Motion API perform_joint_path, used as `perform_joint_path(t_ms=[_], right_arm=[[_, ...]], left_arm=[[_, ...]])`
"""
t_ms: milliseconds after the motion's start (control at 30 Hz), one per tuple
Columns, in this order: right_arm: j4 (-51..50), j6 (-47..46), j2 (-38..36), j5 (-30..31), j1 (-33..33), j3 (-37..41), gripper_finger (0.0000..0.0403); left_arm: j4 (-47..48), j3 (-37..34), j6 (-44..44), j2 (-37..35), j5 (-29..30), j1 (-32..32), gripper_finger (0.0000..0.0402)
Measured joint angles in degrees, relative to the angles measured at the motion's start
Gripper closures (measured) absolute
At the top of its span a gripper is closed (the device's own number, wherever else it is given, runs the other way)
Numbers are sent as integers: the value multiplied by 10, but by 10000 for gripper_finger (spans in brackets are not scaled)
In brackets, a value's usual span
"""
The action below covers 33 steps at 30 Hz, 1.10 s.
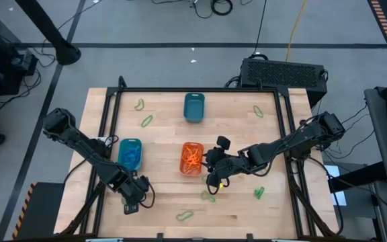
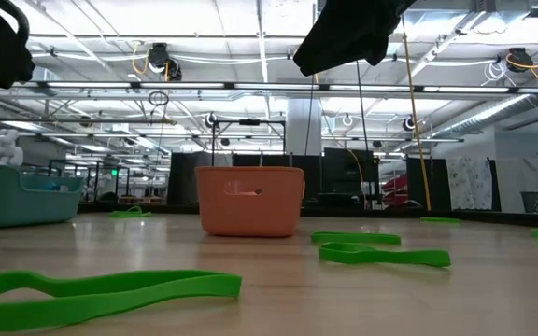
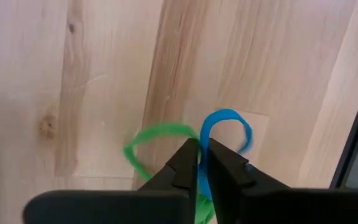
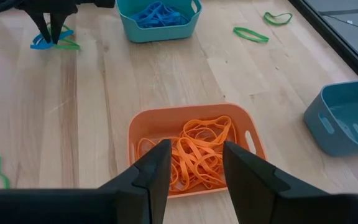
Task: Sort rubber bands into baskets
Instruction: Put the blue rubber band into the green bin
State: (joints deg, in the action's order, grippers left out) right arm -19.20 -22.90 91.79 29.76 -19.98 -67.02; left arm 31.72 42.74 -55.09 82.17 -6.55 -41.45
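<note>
My left gripper is near the table's front left, pointing down and shut on a blue rubber band. A green rubber band lies right beside it on the wood. My right gripper hangs open over the right edge of the orange basket, which is full of orange bands. The turquoise basket holds blue bands. The dark teal basket stands at the far middle. My left gripper pinches a strand of the blue band between its two fingertips, coming from above and pointing steeply down. The band's loop sticks out past the fingertips toward the table. Green shows between the fingers too; whether that band is caught I cannot tell.
Loose green bands lie about the table: far left, far right, near right, near middle. Black rails run along the table's left and right sides.
</note>
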Motion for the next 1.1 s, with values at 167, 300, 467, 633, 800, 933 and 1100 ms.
perform_joint_path(t_ms=[167, 300, 467, 633, 800, 933, 1100], right_arm=[[0, 0, 0, 0, 0, 0, 266], [0, 0, 0, 0, 0, 0, 266], [0, 0, 0, 0, 0, 0, 266], [0, 0, 0, 0, 0, 0, 266], [0, 0, 0, 0, 0, 0, 266], [0, 0, 0, 0, 0, 0, 266], [0, 0, 0, 0, 0, 0, 266]], left_arm=[[0, 0, 0, 0, 3, 0, 332], [0, 0, 0, 0, 6, 0, 317], [-1, 0, -1, 2, 24, 0, 315], [-13, 0, 0, 22, 23, -1, 315], [-14, 0, 4, 40, 21, -1, 315], [-14, 0, 4, 48, 13, -1, 314], [-13, 0, 1, 48, -6, -3, 314]])
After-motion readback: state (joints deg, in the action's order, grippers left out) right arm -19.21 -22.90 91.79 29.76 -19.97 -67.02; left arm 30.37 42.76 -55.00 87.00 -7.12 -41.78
